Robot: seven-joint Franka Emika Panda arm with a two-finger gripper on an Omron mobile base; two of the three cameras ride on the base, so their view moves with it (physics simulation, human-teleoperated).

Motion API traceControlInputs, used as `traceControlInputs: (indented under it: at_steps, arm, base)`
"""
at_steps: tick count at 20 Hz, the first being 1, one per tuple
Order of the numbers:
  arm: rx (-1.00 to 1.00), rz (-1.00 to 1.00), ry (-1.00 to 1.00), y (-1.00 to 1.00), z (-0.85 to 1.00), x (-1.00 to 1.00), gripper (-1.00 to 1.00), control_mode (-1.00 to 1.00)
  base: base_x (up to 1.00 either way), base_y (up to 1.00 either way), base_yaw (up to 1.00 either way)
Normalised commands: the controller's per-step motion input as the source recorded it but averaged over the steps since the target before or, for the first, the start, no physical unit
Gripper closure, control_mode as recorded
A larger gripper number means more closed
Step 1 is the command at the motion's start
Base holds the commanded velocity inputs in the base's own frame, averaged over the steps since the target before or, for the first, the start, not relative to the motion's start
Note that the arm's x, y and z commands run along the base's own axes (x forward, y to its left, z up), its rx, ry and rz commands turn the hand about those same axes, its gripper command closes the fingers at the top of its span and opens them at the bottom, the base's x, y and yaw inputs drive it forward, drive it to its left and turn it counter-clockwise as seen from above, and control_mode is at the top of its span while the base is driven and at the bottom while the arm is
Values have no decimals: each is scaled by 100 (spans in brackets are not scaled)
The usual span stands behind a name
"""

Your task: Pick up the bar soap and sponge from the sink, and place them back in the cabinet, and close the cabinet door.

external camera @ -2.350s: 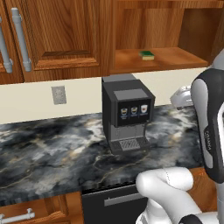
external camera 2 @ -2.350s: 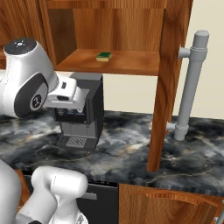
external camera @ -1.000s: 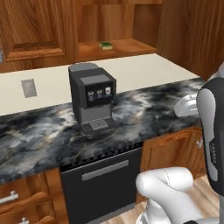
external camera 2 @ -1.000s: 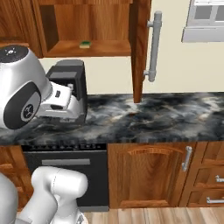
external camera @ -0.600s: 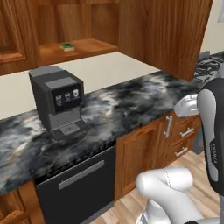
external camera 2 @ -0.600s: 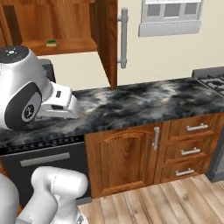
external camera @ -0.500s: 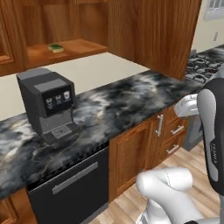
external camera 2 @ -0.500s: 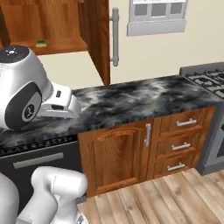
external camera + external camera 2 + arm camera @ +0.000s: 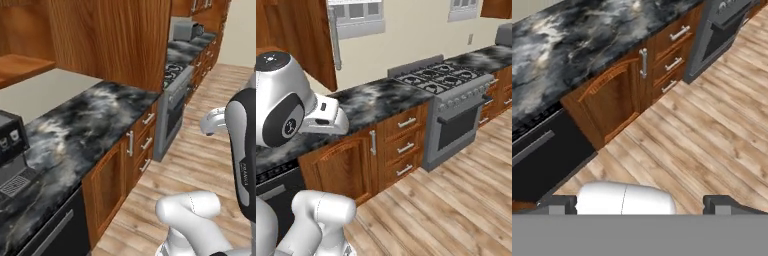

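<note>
Gripper: jaws fully apart, empty, over wood floor. Cabinet door open above countertop edge. Sponge: likely light, soft; pinch across short sides.

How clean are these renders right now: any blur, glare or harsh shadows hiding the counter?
Left base view: soft, slightly blurry; marble counter evenly lit, no glare. Right base view: sharper, flat light, stove readable. Hand view: counter texture smeared, floor planks clear, open gripper tips dark at the bottom.

No lettering can be read anywhere except "FRANKA" on the robot's arm.
</note>
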Motion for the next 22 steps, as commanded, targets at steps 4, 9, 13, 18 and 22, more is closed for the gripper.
traceControlInputs:
  at_steps: [4, 9, 13, 18, 22]
  arm:
    - [0, 0, 0, 0, 0, 0, -100, 100]
    - [0, 0, 0, 0, 0, 0, -100, 100]
    - [0, 0, 0, 0, 0, 0, -100, 100]
    - [0, 0, 0, 0, 0, 0, -100, 100]
    - [0, 0, 0, 0, 0, 0, -100, 100]
  base:
    - [-15, 0, -68]
    - [-2, 0, -69]
    - [0, 0, -65]
    - [13, 0, -53]
    - [25, 0, -46]
